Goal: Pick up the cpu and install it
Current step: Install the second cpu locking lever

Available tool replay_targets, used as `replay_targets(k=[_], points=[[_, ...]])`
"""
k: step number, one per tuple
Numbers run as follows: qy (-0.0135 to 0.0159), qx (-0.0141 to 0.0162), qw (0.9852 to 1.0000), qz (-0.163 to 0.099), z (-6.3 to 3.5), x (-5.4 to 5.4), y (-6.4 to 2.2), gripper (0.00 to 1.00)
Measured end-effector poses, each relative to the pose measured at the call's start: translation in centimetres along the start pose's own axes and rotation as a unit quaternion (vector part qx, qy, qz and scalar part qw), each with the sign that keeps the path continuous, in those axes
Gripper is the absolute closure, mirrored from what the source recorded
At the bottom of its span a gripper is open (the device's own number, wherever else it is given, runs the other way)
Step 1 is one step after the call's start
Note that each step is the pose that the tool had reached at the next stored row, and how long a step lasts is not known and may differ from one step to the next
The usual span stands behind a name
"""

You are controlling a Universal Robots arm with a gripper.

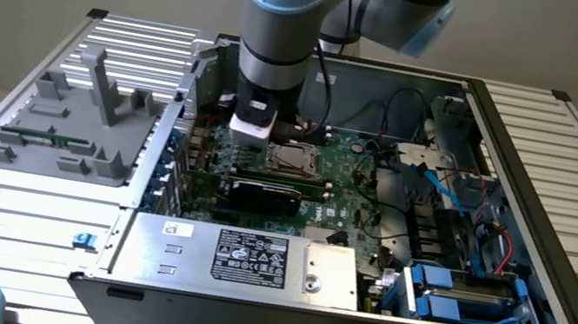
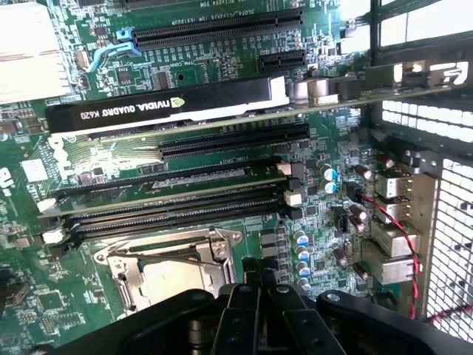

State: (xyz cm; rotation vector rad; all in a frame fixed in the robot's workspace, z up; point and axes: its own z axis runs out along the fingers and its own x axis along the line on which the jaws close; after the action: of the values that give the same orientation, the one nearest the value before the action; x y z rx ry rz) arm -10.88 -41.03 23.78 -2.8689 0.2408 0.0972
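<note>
My gripper (image 2: 260,275) hangs low inside the open computer case (image 1: 532,256), over the motherboard (image 2: 325,222). Its black fingers (image 2: 244,314) are pressed together with nothing between them. In the exterior view the gripper (image 1: 272,143) sits at the edge of the metal-framed socket (image 1: 296,160). Within the socket frame (image 2: 122,277) lies a flat pale silver square, apparently the cpu (image 2: 171,275), level and just beside my fingertips. The gripper body hides the socket's near edge.
A black NVIDIA graphics card (image 2: 170,103) and long memory slots (image 2: 170,211) lie just past the socket. The silver power supply with a white label (image 1: 248,261), blue drive bays (image 1: 454,300) and loose cables (image 1: 427,176) crowd the case. A grey fixture (image 1: 72,126) stands outside, at the exterior view's left.
</note>
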Motion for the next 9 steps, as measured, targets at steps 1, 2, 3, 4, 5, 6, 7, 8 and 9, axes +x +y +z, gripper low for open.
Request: replay_targets(k=[1, 2, 3, 4, 5, 6, 7, 8, 9], points=[[0.0, 0.0001, 1.0, 0.0, -0.47, 0.0, -0.12, 0.89], [0.0, 0.0001, 1.0, 0.0, -0.91, -0.1, -0.24, 0.89], [0.0, 0.0, 1.0, 0.0, -1.35, 0.1, -0.39, 0.89], [0.0, 0.0001, 1.0, 0.0, -1.67, 0.3, -0.52, 0.89], [-0.0001, 0.0001, 1.0, 0.0, -1.82, 0.7, -0.63, 0.89], [-0.0001, 0.0001, 1.0, 0.0, -1.87, 1.1, -0.71, 0.89], [-0.0002, 0.0, 1.0, 0.0, -1.89, 1.4, -0.76, 0.89], [-0.0002, -0.0008, 1.0, 0.0, -1.9, 1.6, -0.78, 0.89], [-0.0002, -0.0018, 1.0, 0.0, -1.88, 1.6, -0.78, 0.89]])
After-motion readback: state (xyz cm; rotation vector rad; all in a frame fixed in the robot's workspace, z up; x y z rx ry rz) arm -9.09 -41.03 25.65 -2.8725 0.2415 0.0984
